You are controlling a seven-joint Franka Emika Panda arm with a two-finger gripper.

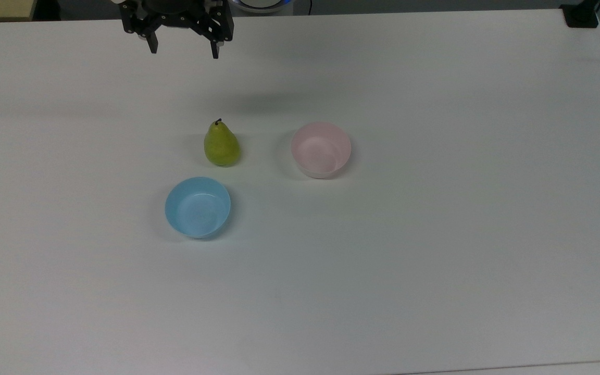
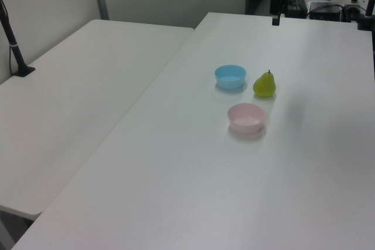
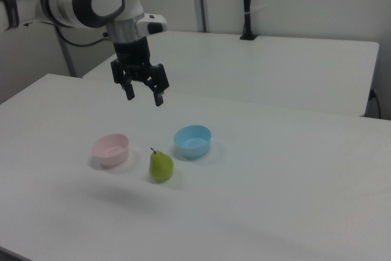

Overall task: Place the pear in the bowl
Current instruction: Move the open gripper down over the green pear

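Top view: tool (image 1: pixel 184 51) cropped above, fingers spread, empty | pear (image 1: pixel 221 144) upright beside bowl (image 1: pixel 321 149)

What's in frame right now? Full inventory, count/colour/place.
pear: 1, yellow-green with dark stem, upright on the table, mid-scene between the two bowls
pink bowl: 1, pale pink, empty, on the top view's right of the pear, apart from it
blue bowl: 1, light blue, empty, below the pear in the top view, apart from it
table: 1, white, holds all three
second table: 1, white, alongside
gripper: 1, black, open, raised above the table, holding nothing
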